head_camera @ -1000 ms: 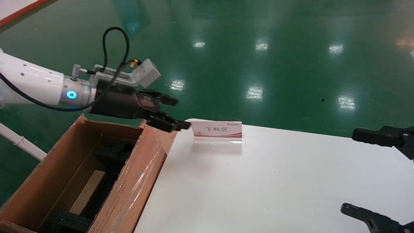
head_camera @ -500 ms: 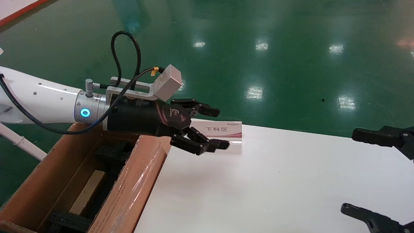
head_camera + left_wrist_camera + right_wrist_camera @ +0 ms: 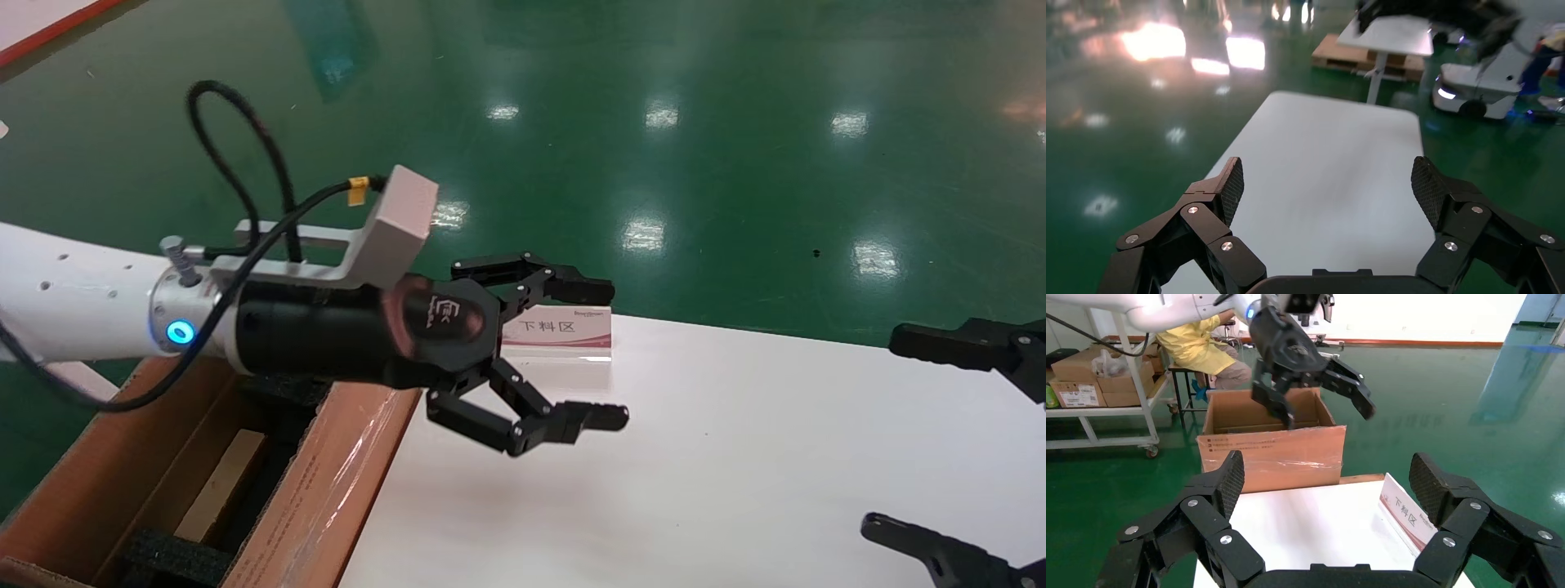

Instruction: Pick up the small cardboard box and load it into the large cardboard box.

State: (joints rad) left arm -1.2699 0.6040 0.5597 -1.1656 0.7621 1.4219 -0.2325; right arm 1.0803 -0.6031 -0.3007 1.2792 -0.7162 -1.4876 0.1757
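My left claw (image 3: 601, 355): spread, holding nothing, mid-frame over the tabletop (image 3: 735, 457) edge.
Large cardboard box (image 3: 327, 490): lower left.
My right claw (image 3: 1327, 484): spread, right edge.

The large cardboard box (image 3: 327, 490) stands at about eight o'clock in the head view, against the left edge of the tabletop (image 3: 735, 474). Down inside it, between foam blocks (image 3: 176, 559), lies what may be the small cardboard box (image 3: 225, 482), though it is half hidden. A sign (image 3: 564, 331) stands on the tabletop's far edge, near the middle of the view. The left pincer (image 3: 601, 351) hangs spread above the tabletop, just before the sign. The right pincer (image 3: 882, 425) sits at three o'clock, spread wide.
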